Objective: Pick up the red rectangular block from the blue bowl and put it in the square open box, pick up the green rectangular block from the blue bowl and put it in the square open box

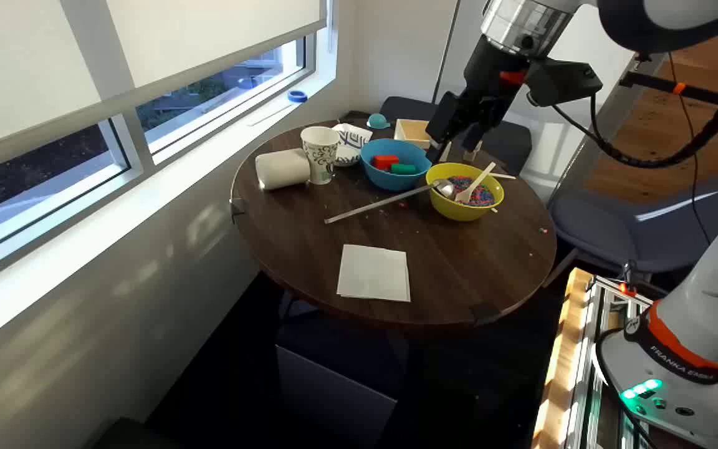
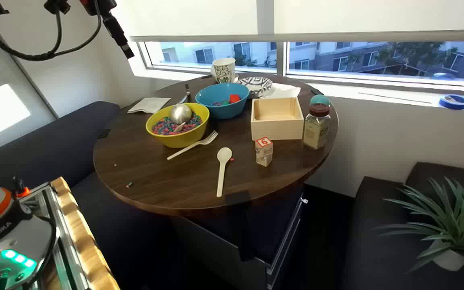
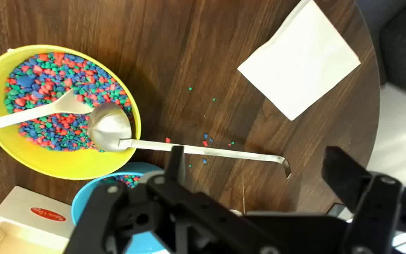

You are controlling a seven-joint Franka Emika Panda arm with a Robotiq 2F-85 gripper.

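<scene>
The blue bowl (image 1: 394, 181) stands on the round table and shows in both exterior views (image 2: 226, 112). The red block (image 1: 386, 162) and the green block (image 1: 403, 169) lie inside it, over coloured pebbles. The red block also shows in an exterior view (image 2: 235, 98). The square open box (image 2: 277, 129) of pale wood stands beside the bowl and looks empty. In the wrist view, the blue bowl (image 3: 83, 197) and the box (image 3: 49, 209) are partly cut off or hidden, and both blocks are out of sight. My gripper (image 3: 256, 155) is open and empty, above the table (image 2: 129, 52).
A yellow-green bowl (image 1: 459, 209) of pebbles holds a ladle (image 3: 206, 151) whose handle sticks out over the table. Paper cups (image 1: 320, 156), a napkin (image 1: 374, 272), a jar (image 2: 316, 129), stacked letter blocks (image 2: 264, 151), a fork (image 2: 193, 145) and a spoon (image 2: 222, 169) stand around.
</scene>
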